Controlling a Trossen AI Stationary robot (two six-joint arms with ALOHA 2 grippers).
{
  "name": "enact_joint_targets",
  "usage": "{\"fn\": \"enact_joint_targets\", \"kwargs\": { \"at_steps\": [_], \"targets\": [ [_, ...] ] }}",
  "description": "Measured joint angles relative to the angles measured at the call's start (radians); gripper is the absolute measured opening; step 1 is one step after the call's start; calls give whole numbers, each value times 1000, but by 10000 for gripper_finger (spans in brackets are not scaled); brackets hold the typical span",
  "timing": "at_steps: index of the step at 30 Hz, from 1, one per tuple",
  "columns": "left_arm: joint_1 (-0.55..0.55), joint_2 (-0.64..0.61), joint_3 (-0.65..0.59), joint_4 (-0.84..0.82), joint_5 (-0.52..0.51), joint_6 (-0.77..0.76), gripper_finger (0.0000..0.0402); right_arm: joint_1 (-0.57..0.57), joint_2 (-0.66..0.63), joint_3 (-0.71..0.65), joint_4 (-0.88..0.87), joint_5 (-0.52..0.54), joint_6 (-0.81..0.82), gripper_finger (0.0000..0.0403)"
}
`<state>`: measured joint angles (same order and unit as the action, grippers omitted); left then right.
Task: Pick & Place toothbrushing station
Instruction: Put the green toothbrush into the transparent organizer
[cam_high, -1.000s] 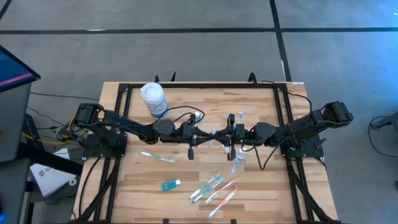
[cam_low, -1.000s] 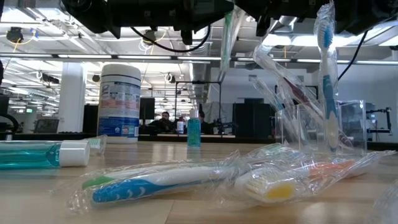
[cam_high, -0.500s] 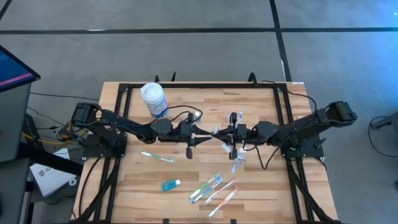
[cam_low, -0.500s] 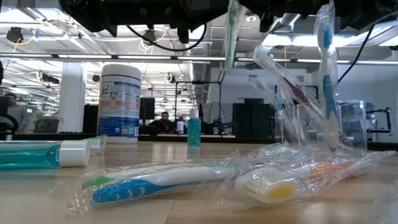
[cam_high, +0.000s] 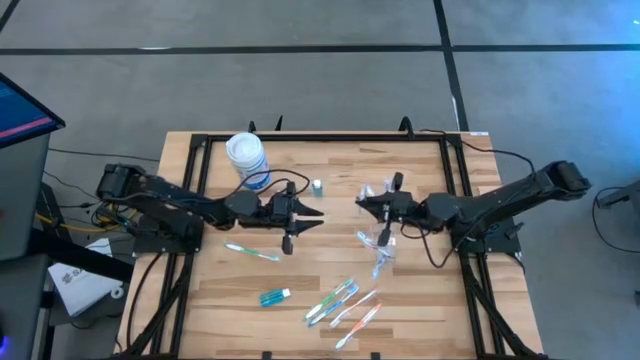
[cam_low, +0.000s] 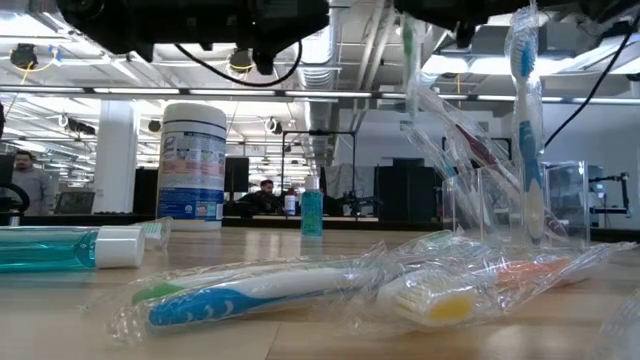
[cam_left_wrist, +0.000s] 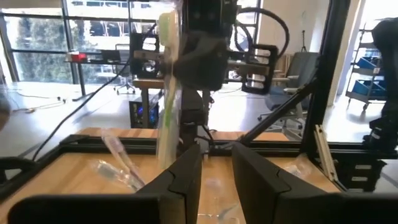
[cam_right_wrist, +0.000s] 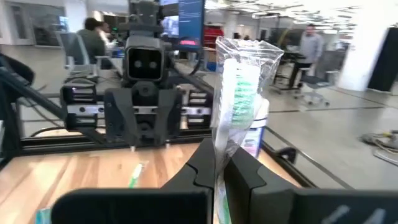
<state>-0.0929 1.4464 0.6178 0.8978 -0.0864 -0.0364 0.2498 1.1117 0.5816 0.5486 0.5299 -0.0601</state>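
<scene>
Right gripper (cam_right_wrist: 219, 163) pinches a wrapped green toothbrush (cam_right_wrist: 237, 93) above the table, just beside the clear cup (cam_high: 380, 238); left gripper (cam_high: 312, 218), part-open and empty, hangs well clear. Best to keep the brush upright, lowering it handle-first into the cup

No readable text from my station. White canister (cam_low: 191, 165) at table's back edge carries blue label with print, too small for me to make out. Monitor (cam_right_wrist: 190, 22) in room beyond canister shows blue screen, content illegible. No brand, number or sign legible on wrapped toothbrushes (cam_low: 260, 290) in front of canister.
</scene>
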Motion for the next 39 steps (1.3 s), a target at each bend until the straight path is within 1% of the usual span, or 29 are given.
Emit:
{"fn": "enact_joint_targets", "kwargs": {
  "at_steps": [3,5,8,10,14,19,24,30,39],
  "targets": [
    [-13,-20,-21,0,1,-3,85,23,-43,-23,-26,50,6,4],
    [-25,-28,-33,0,1,-4,85,33,-73,-61,-30,65,30,4],
    [-42,-37,-43,-2,5,-6,85,45,-114,-120,-24,126,50,4],
    [-49,-39,-45,2,5,-6,85,52,-142,-148,-18,147,58,4],
    [-59,-41,-60,-1,4,-6,85,52,-205,-199,-18,179,65,4],
    [-59,-41,-81,-1,3,-6,85,51,-257,-261,-17,190,104,4],
    [-59,-41,-93,-3,2,-23,85,51,-271,-320,-13,230,162,4],
    [-59,-41,-93,0,0,-25,85,51,-271,-361,9,232,195,4],
    [-58,-42,-93,0,0,-25,85,51,-270,-426,11,282,297,4]
  ]
}}
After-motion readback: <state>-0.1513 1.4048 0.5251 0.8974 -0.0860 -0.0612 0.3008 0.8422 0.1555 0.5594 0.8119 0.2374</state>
